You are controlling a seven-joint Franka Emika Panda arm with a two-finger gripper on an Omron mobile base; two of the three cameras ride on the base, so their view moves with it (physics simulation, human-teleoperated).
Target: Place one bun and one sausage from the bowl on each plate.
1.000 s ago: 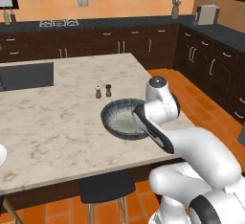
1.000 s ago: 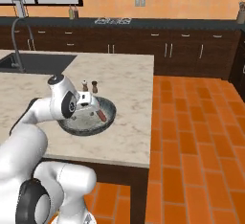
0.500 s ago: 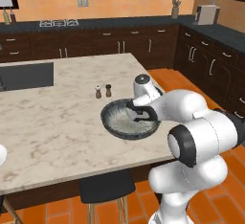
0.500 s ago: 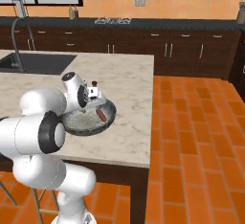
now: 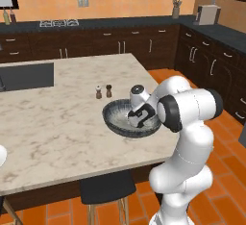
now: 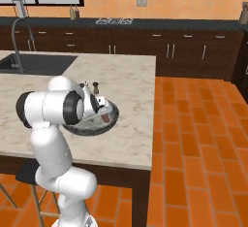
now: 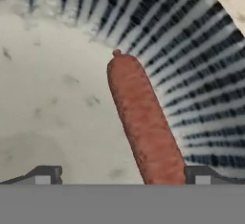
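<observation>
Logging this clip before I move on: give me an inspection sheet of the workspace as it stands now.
Surface: pale marbled island counter, with a dark sink set in at its far left.
Job's things: the bowl sits near the counter's right edge; a red-brown sausage lies inside it, along the foot of its streaked wall. A white plate's rim shows at the left edge. Buns: nothing seen.
Clutter: two small shakers just behind the bowl.
Grippers: gripper open, low inside the bowl, fingertips either side of the sausage's near end, nearer the right one.
Cables: nothing seen.
Surroundings: dark cabinets, orange wall, terracotta floor, a stool under the counter.
</observation>
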